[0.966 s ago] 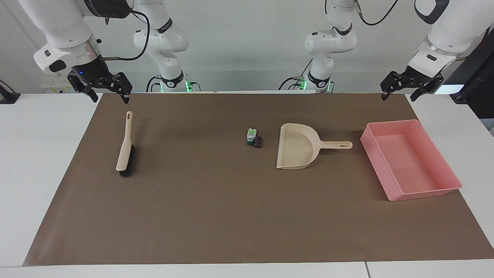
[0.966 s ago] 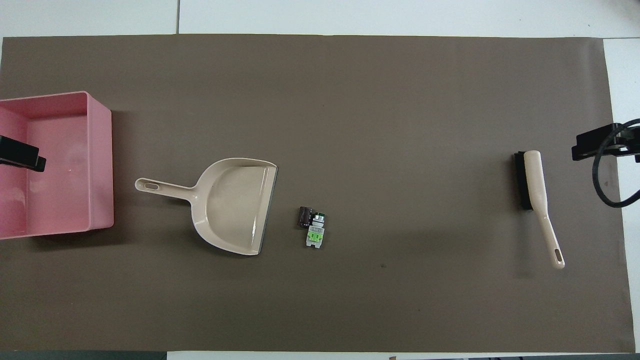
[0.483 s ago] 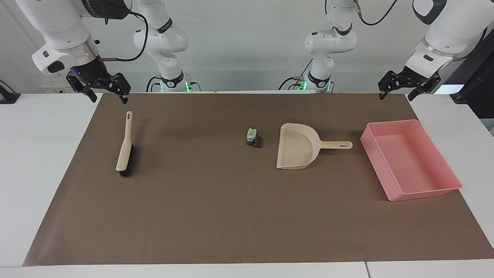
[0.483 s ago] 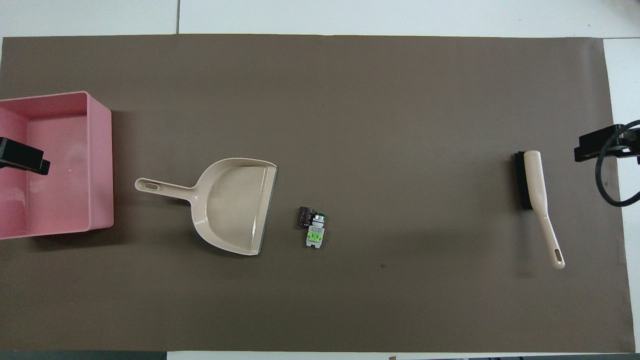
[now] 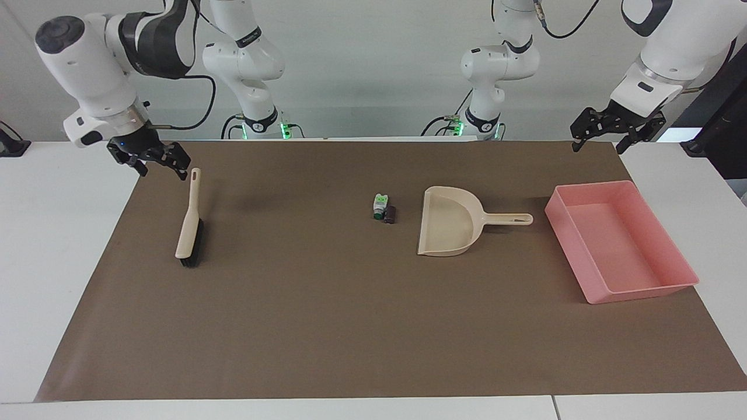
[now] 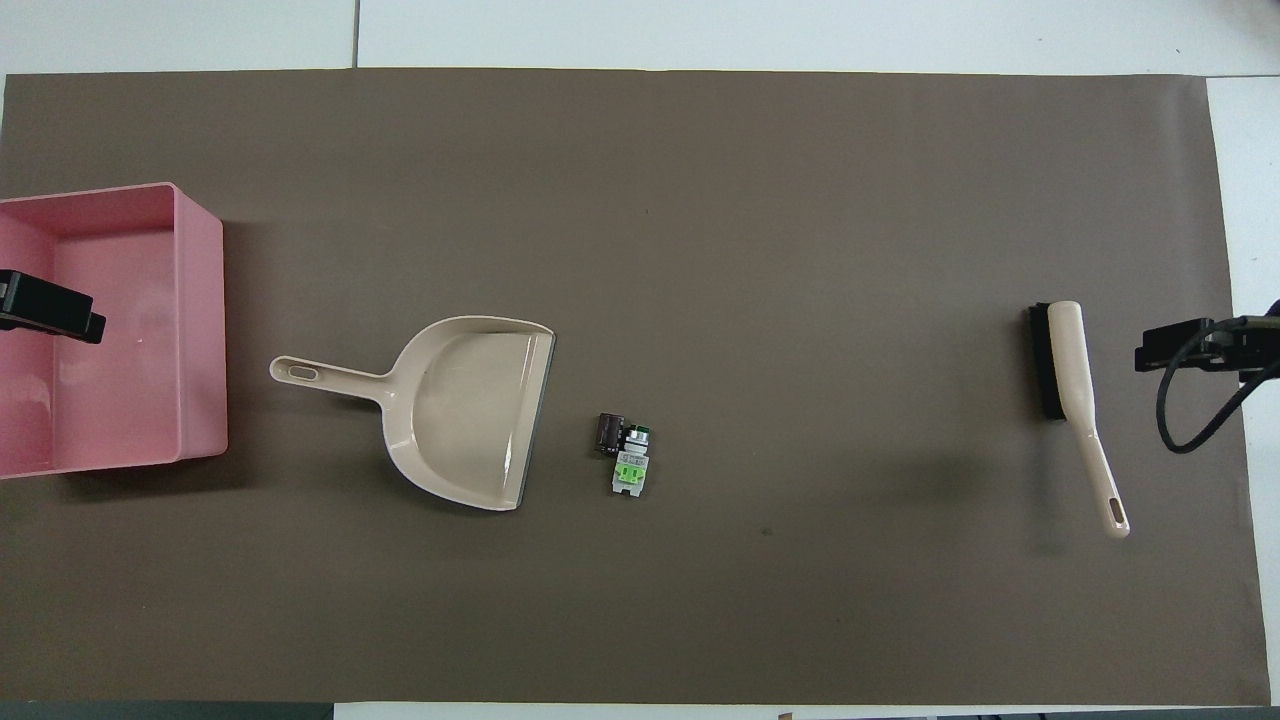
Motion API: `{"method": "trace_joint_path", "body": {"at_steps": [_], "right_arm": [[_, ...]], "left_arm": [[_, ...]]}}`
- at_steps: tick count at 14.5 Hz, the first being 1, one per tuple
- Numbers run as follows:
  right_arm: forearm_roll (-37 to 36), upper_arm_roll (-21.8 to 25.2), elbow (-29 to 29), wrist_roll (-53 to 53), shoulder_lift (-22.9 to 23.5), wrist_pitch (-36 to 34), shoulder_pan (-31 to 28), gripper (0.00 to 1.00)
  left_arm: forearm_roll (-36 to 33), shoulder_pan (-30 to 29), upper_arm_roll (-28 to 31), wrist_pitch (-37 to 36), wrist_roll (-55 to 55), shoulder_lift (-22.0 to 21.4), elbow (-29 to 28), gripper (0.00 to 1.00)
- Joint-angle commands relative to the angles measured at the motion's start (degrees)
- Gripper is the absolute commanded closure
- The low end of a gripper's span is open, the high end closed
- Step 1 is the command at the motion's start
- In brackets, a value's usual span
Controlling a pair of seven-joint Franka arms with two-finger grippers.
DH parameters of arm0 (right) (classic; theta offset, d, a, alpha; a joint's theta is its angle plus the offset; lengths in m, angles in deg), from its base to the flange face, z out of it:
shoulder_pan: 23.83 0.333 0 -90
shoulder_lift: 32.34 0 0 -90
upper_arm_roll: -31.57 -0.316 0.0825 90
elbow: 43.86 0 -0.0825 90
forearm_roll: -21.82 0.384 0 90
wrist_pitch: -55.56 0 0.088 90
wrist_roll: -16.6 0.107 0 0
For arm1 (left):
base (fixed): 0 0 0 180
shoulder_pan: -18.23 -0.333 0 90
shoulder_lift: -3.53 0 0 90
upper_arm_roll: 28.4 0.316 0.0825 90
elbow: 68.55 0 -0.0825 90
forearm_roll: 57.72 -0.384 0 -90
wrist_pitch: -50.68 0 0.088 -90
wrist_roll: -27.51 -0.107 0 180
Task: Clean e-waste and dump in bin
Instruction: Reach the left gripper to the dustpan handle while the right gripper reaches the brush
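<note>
Sweeping has not begun: two tiny e-waste pieces (image 5: 383, 209) lie on the desk's brown mat (image 5: 327, 326) just beside the beige plastic dustpan (image 5: 449, 228). Right gripper (image 5: 153, 160), spread, hovers near the beige brush (image 5: 188, 223) handle; left gripper (image 5: 607, 129), spread, waits near the pink bin (image 5: 671, 287). Next, grasping the brush.

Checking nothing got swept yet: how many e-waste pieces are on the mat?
2. The white-and-green cylinder and the dark block lie touching, beside the dustpan's open mouth. None appears hidden.
</note>
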Motion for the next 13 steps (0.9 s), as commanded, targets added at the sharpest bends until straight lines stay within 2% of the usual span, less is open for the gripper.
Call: {"method": "trace_joint_path", "body": {"at_steps": [1, 5, 8, 10, 13], "right_arm": [[0.3, -0.5, 9.1, -3.3, -0.2, 7.3, -2.2, 0.00], [0.3, -0.5, 19.2, -6.3, -0.2, 16.9, -5.4, 0.00], [0.3, -0.5, 21.2, -7.8, 0.8, 19.5, -7.1, 0.00], [0.3, -0.5, 21.6, -8.0, 1.5, 19.6, -7.3, 0.02], [0.3, -0.5, 21.5, -8.5, 1.5, 19.1, -7.3, 0.11]], "left_arm": [[0.2, 0.7, 0.5, 1.3, -14.2, 1.0, 0.2, 0.02], [0.2, 2.9, 0.5, 4.9, -35.5, 0.6, -4.3, 0.02], [-0.3, 7.0, 0.5, 5.7, -48.5, 0.1, -7.9, 0.03], [-0.5, 7.7, 0.5, 8.1, -51.3, -0.2, -10.6, 0.03], [-8.5, 12.6, 0.4, 16.0, -51.8, -0.5, -18.0, 0.05]]}}
